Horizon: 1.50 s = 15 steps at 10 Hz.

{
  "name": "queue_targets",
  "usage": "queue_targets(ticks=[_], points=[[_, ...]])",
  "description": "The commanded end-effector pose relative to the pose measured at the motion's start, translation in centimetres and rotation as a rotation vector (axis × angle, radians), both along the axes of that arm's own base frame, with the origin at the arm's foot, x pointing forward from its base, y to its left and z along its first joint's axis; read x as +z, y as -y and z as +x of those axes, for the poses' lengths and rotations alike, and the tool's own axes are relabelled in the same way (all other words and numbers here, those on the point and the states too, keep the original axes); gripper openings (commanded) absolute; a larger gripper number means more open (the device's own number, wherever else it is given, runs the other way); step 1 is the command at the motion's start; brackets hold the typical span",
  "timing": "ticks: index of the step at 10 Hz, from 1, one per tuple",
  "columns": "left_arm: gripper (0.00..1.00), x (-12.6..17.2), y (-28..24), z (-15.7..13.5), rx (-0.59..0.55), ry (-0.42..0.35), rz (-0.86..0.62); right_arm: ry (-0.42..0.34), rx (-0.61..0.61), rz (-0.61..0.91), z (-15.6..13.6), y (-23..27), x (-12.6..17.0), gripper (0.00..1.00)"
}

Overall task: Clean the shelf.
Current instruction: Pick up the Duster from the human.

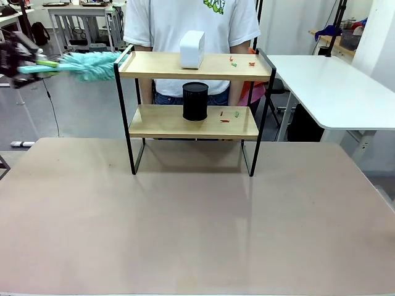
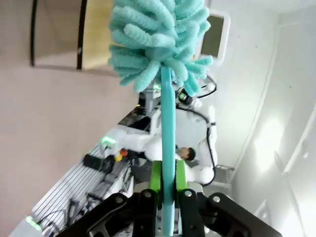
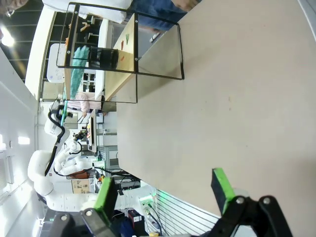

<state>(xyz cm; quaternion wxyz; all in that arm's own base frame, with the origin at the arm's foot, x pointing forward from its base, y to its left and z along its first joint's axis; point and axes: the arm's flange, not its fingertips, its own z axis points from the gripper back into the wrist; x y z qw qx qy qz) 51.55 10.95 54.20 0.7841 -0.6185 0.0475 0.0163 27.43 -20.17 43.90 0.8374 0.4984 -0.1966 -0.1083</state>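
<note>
Gripping a teal duster (image 1: 86, 66) by its slim handle (image 2: 168, 138) with the left gripper (image 2: 168, 190), green pads (image 2: 156, 177) pressed shut against the plastic on both sides. Straight out beyond the fingertips, the fluffy head, reaching the near end rail of the shelf (image 1: 154, 65) at top-board height; touching or just short, impossible to call from here. Farther out from the gripper along that upper board, a white box (image 1: 192, 49) near the middle, then red and green scraps (image 1: 234, 61) toward the far end. One tier lower than the hand, a black cylinder (image 1: 195, 101) with more scraps (image 1: 224, 117) just past it. Behind the rack, a person (image 1: 185, 18) in a white shirt, standing close. Well apart from all this, over the bare table (image 1: 185, 222), the right gripper (image 3: 165, 190), fingers spread wide and holding nothing.

Likely still before the first sweep, with every scrap yet to be shifted. For a clean pass: keep the grip firm against twisting, lower the head into light contact with the wood, and travel away from the wrist along the board toward the scraps. Skirt the white box rather than shoving it toward the person's side. Go gently near the rail, to avoid snagging the head and dragging the light rack across the table.
</note>
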Motion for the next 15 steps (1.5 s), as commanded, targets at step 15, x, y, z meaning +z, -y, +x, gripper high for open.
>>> queue_targets(ticks=[15], points=[[0.0,4.2,-8.3,-29.5,-0.269,0.364,0.408,0.033,0.002,0.006,0.1,0.0,0.0,1.0]])
